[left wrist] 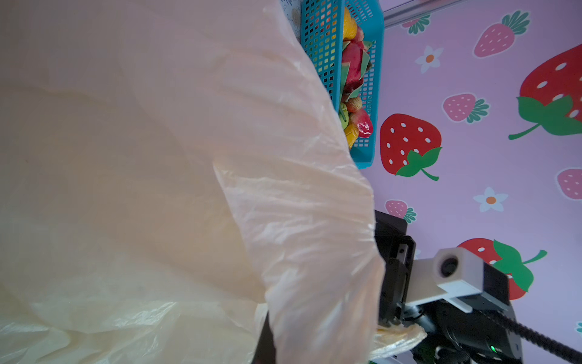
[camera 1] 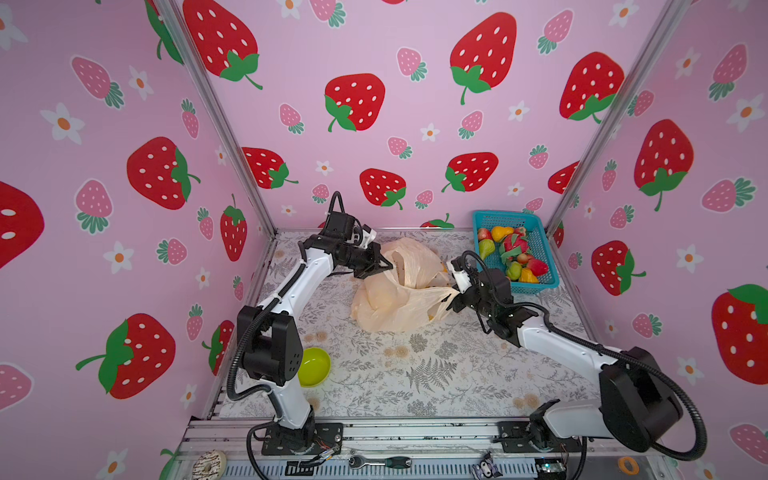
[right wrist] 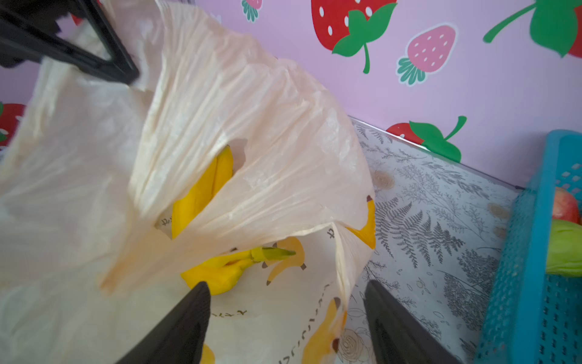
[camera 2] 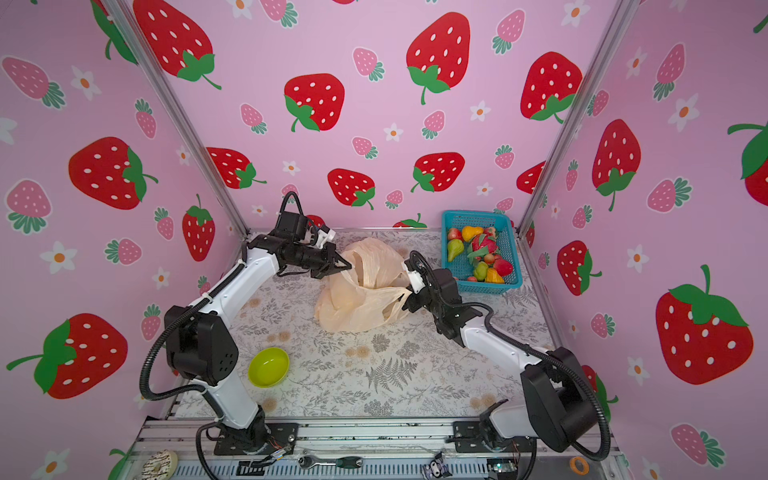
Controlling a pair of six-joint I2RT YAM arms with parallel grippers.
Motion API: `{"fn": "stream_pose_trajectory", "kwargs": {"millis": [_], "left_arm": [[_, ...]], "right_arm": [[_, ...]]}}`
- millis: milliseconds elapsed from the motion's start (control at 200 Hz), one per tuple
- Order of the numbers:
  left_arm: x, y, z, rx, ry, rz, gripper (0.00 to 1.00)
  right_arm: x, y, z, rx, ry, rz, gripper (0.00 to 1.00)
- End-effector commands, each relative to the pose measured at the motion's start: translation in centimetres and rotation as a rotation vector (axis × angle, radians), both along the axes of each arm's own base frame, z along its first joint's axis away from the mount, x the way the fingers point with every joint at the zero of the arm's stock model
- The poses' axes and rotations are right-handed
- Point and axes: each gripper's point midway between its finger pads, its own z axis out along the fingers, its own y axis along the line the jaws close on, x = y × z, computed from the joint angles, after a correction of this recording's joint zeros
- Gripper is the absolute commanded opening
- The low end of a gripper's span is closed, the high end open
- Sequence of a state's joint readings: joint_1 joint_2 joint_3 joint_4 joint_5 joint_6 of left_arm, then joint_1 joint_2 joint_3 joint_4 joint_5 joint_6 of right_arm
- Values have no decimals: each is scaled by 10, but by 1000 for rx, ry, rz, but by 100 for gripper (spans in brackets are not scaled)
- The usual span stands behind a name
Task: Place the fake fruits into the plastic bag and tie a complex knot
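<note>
Robot test cell of a laboratory kind. Printed strawberry walls (camera 1: 374, 124) on aluminium posts (camera 1: 232, 137) enclose a table (camera 1: 415, 374) with a fern-patterned cover. Two arms (camera 1: 291, 286) stand on plates fixed to a slotted metal rail (camera 1: 415, 432), and loose wires show at one base. A ratchet (camera 1: 380, 461) lies on the front ledge. Fake fruits (camera 1: 517, 245) fill a basket (camera 1: 505, 215).

Thin, crinkly, translucent film, soft sheen: plastic bag (camera 1: 395, 299). Smooth yellow plastic banana (right wrist: 201, 195) inside. Glossy plastic fruits (camera 1: 537, 267). Teal perforated plastic basket (camera 1: 503, 215). Matt black plastic fingers (right wrist: 179, 327). Matt printed covering on table (camera 1: 436, 374). Smooth lime plastic bowl (camera 2: 269, 367). Brushed metal corner post (camera 1: 220, 120).
</note>
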State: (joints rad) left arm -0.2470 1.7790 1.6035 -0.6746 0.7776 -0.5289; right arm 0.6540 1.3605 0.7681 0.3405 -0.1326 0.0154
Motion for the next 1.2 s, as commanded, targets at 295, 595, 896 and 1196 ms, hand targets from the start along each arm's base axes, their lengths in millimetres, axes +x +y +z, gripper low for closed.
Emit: {"fn": "stream_pose_trajectory", "kwargs": {"millis": [295,595,896,1196], "left_arm": [[-10,-9,16,-34,-41,-27,0],[-12,-12,17,-43,-43,-28,0],[-13,-12,16,-39,-48,-31,0],[-16,-8,11,15,-60,-72,0]], "right_arm": [[-5,82,15,81,-78,142,100],[27,92,7,144,-19,-69,100],[53,27,9,-11,-72,-463,58],[58,-33,45,-218,-197,-607,16]]}}
